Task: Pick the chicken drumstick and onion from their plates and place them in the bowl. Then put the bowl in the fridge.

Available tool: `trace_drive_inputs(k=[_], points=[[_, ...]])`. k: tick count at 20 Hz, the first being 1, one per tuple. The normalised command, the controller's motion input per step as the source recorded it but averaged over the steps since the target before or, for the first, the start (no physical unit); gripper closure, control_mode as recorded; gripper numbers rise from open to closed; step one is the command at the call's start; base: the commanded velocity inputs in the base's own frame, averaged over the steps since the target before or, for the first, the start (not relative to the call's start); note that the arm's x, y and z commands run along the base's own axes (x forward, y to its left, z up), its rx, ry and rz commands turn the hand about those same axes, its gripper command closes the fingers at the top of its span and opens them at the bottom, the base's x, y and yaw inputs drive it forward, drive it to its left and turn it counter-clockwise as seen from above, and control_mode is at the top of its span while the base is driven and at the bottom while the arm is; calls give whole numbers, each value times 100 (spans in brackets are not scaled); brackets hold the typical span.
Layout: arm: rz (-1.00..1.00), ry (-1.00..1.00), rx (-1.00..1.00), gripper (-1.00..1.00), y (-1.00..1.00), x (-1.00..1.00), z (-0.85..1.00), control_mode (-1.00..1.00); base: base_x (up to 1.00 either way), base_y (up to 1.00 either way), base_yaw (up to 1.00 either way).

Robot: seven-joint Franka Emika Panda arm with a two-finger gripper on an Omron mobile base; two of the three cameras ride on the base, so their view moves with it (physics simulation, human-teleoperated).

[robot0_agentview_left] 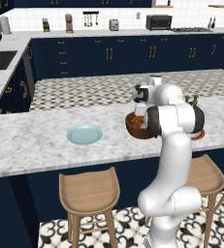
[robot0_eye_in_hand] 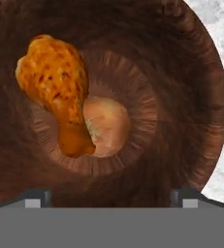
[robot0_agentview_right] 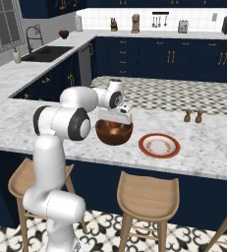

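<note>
Claw [robot0_eye_in_hand: 111, 196] jaws are spread apart over the bowl [robot0_eye_in_hand: 191, 97], nothing gripped; drumstick [robot0_eye_in_hand: 55, 87] and onion [robot0_eye_in_hand: 106, 126] are seen touching at the bowl's bottom, so filling looks done; the bowl itself must be gripped next for the fridge.

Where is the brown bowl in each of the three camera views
Left base view: bowl right of centre on the counter, partly behind the arm.
Right base view: bowl at centre, under the gripper.
Hand view: bowl seen from above, holding the drumstick and onion.
Shared landmark: red-rimmed plate beside the bowl.
</note>
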Motion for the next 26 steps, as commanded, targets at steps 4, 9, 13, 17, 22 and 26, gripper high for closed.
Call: trace_drive_inputs(k=[4, 9, 13, 17, 22, 26], points=[[1, -12, -6, -100, 52, -42, 24, -100, 0, 0, 0], [13, -2, -4, -100, 76, -5, 0, -100, 0, 0, 0], [16, 4, 0, -100, 56, 0, 0, -100, 0, 0, 0], [16, 7, 0, -100, 4, 14, -2, -100, 0, 0, 0], [15, 5, 0, -100, 0, 32, -18, -100, 0, 0, 0], [14, 3, 0, -100, 0, 25, -24, -100, 0, 0, 0]])
